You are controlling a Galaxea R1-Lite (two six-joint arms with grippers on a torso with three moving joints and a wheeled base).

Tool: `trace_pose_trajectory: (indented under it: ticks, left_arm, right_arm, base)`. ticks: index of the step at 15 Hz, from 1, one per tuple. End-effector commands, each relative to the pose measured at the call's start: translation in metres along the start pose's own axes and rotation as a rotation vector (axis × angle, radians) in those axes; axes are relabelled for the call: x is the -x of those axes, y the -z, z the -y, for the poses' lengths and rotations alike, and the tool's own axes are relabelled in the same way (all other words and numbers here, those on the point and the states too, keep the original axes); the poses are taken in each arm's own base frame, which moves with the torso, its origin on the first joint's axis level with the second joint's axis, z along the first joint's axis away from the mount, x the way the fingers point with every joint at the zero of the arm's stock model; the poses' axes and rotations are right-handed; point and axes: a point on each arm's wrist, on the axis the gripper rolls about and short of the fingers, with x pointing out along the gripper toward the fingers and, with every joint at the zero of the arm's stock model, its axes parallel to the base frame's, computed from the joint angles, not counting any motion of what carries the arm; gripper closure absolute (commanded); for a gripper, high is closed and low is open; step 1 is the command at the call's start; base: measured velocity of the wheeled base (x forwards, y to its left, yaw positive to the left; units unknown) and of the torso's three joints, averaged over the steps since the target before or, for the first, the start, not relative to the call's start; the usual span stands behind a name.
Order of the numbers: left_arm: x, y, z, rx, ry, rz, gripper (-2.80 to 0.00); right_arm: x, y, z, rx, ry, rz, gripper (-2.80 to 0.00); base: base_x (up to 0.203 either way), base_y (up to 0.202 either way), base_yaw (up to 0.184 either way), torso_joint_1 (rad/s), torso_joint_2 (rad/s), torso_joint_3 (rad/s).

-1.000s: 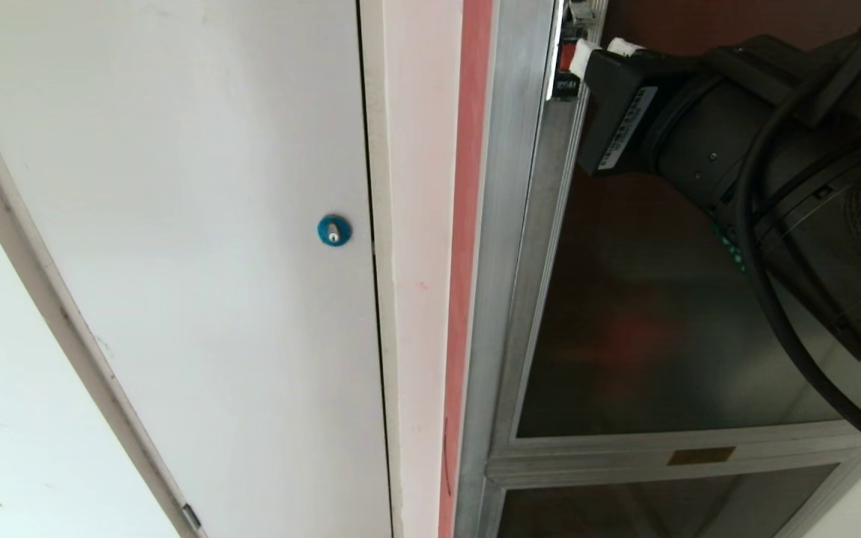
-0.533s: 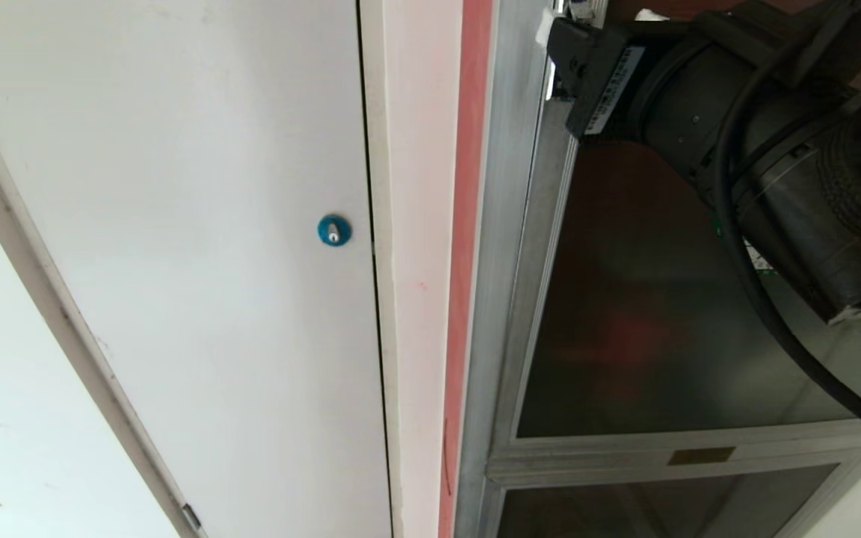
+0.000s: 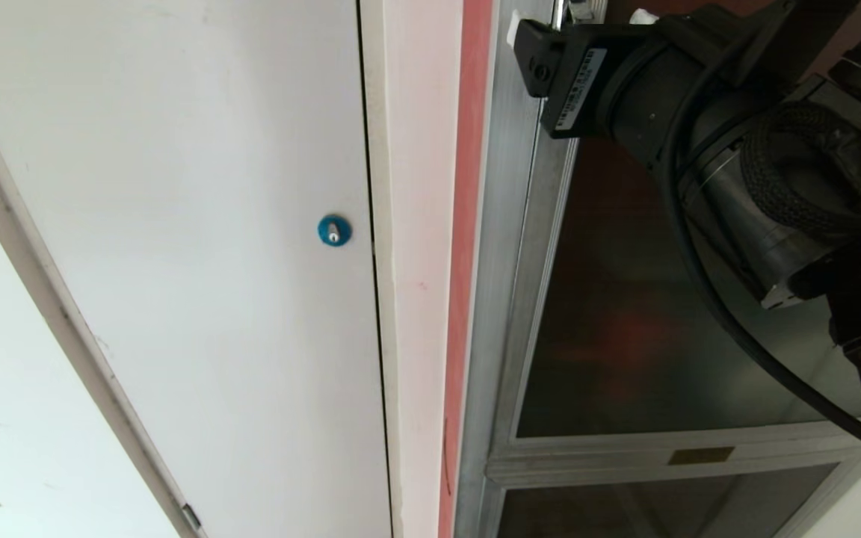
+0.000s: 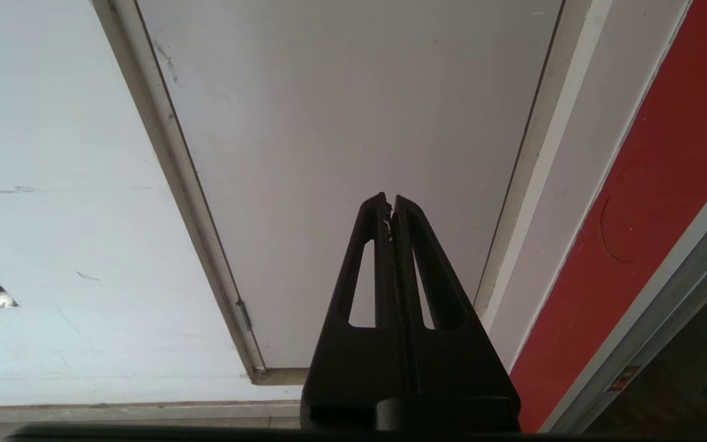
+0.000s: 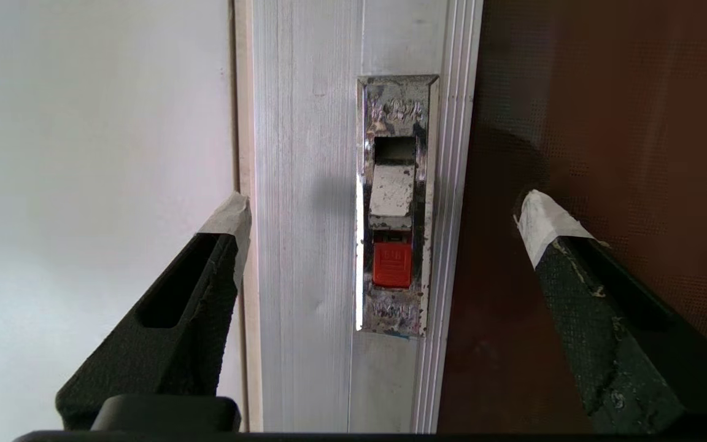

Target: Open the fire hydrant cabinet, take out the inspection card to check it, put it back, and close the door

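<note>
**Fire hydrant cabinet, door shut**

Fire hydrant cabinet (image 3: 509, 299): silver aluminium frame, standing just beside a red strip of wall. Door (image 3: 647, 299): aluminium-framed dark tinted glass, closed flush in the frame, with a faint red shape showing through. Latch (image 5: 393, 205): worn metal plate recessed in the door's frame edge, with a grey lever above a small red button.
</note>
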Motion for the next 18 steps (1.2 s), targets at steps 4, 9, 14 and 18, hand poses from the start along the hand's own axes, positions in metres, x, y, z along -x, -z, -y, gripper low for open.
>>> trace_pose_trajectory:
  ticks: [4,9,14,18]
  left_arm:
    - [0.0,0.0,0.0,0.0,0.001,0.0,0.0]
    - [0.0,0.0,0.0,0.0,0.0,0.0,0.0]
    - [0.0,0.0,0.0,0.0,0.0,0.0,0.0]
    - [0.0,0.0,0.0,0.0,0.0,0.0,0.0]
  right_arm:
    - [-0.009,0.005,0.006,0.017,0.035,0.003,-1.94]
    - [-0.01,0.011,0.003,0.025,0.03,-0.011,0.0]
    - [-0.011,0.015,0.001,0.031,0.028,-0.018,0.0]
    - [-0.011,0.014,0.002,0.029,0.029,-0.016,0.0]
  base:
    - [0.0,0.0,0.0,0.0,0.0,0.0]
    - [0.0,0.0,0.0,0.0,0.0,0.0]
    - [0.0,0.0,0.0,0.0,0.0,0.0]
    - [0.0,0.0,0.0,0.0,0.0,0.0]
